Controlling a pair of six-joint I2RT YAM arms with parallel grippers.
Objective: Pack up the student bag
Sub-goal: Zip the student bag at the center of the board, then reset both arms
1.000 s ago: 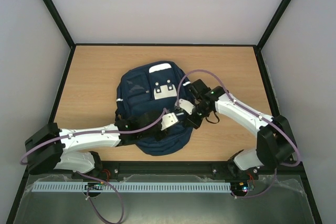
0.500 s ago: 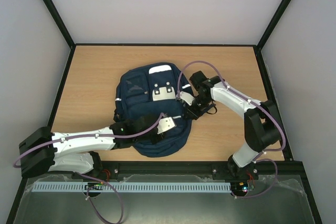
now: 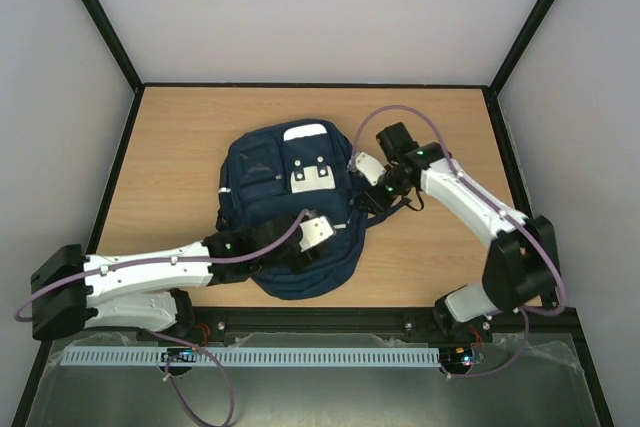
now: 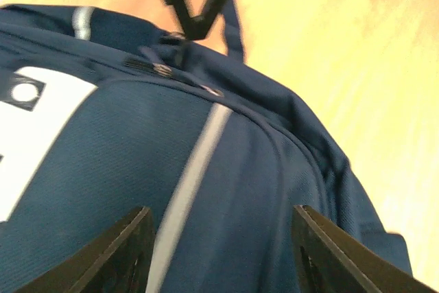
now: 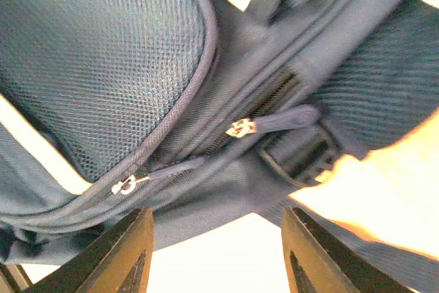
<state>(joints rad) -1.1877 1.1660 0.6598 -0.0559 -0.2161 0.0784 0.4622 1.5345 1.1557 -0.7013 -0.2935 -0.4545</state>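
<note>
Large navy-blue fabric student bag (image 3: 265,172) lay flat on the wooden surface (image 3: 180,147); left pincer (image 4: 221,212) and right pincer (image 5: 217,214) had both just opened, nothing between the jaws; zips (image 5: 240,127) looked shut, so packing probably near done.

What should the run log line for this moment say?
bag: on table | left gripper: open, above bag | right gripper: open, at bag's edge

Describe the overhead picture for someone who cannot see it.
A navy-blue student bag lies flat on a wooden table. Two white robot arms reach in from the near edge: the left gripper over the bag's near half, the right gripper at its right side.
</note>
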